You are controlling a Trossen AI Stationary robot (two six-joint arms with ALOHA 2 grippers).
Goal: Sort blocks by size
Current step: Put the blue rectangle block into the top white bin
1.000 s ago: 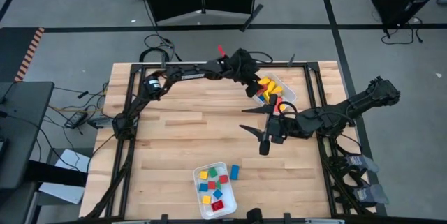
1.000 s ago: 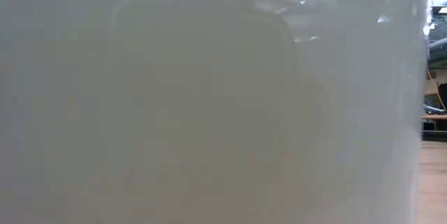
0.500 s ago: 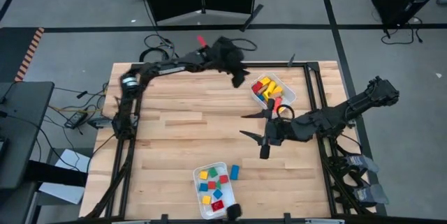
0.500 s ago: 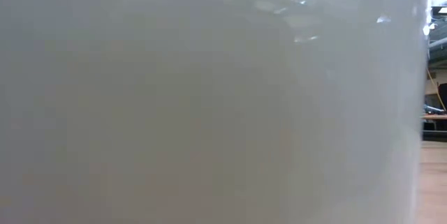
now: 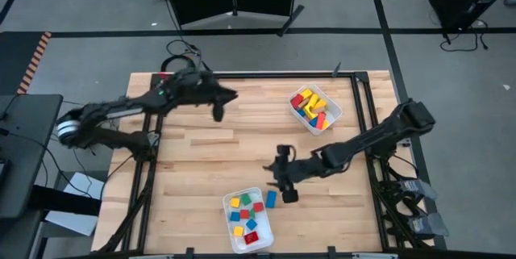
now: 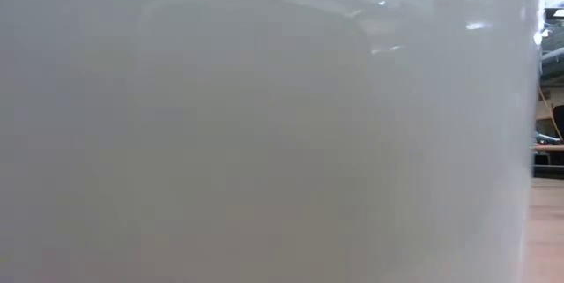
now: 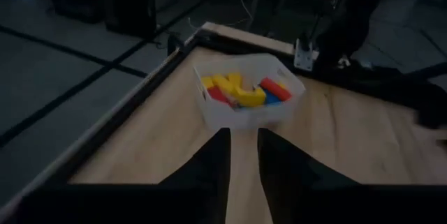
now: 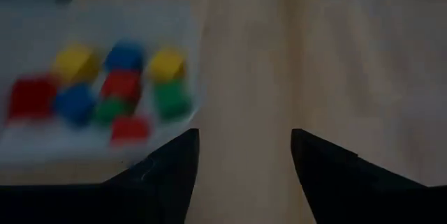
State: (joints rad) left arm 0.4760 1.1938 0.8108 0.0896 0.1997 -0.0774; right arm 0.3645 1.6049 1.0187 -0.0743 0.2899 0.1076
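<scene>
wooden table (image 5: 210, 154): your right gripper (image 5: 284, 186), fingers spread and empty, hovers beside the stray blue block (image 5: 271, 199) just outside the near tray (image 5: 228, 202); next, descend and pinch it.

Blocks (image 5: 246, 213) in trays (image 5: 228, 203) (two trays)

A pale blurred surface (image 6: 264, 142) fills nearly all the low view.
</scene>
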